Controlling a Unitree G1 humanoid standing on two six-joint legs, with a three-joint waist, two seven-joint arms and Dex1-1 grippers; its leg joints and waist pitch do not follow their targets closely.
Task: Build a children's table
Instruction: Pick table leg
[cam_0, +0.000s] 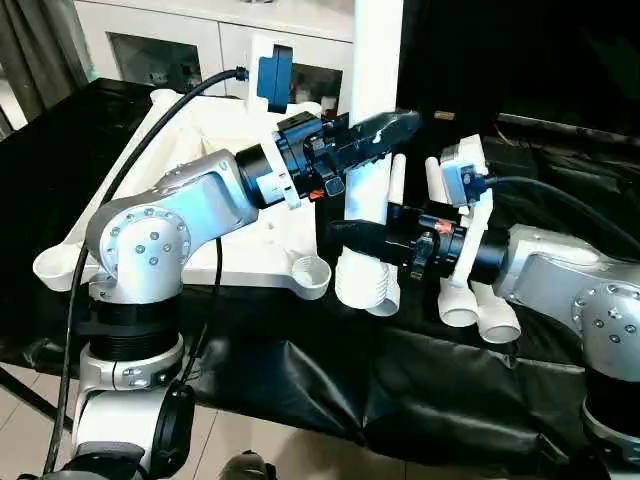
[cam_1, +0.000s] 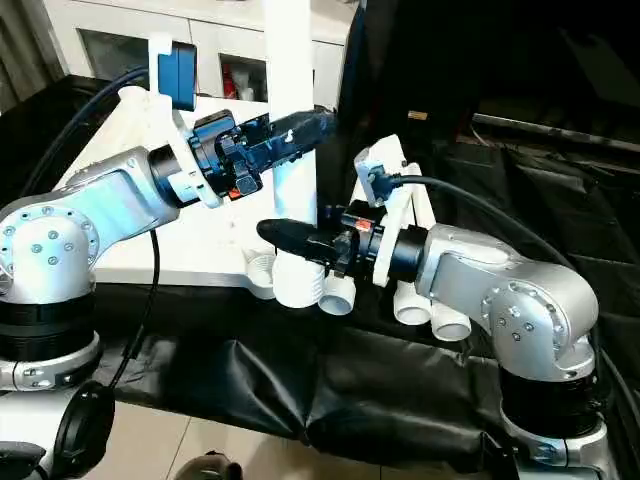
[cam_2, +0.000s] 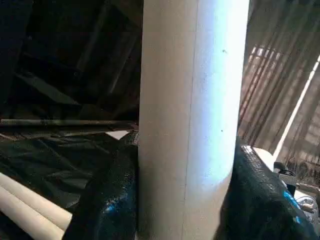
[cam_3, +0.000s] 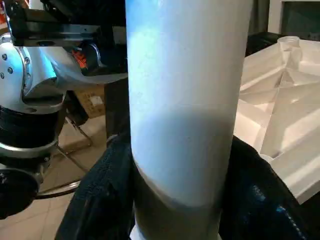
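while both your left gripper (cam_0: 385, 130) and right gripper (cam_0: 355, 235) clamp the upright leg (cam_0: 372, 110) beside the tabletop (cam_0: 200, 215), it isn't over the corner socket (cam_0: 310, 270). loosen 1 grip and it tilts and cross-threads.

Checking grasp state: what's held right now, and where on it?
One upright white leg, in both grippers: left gripper around mid-shaft, right gripper lower, just above its threaded end.
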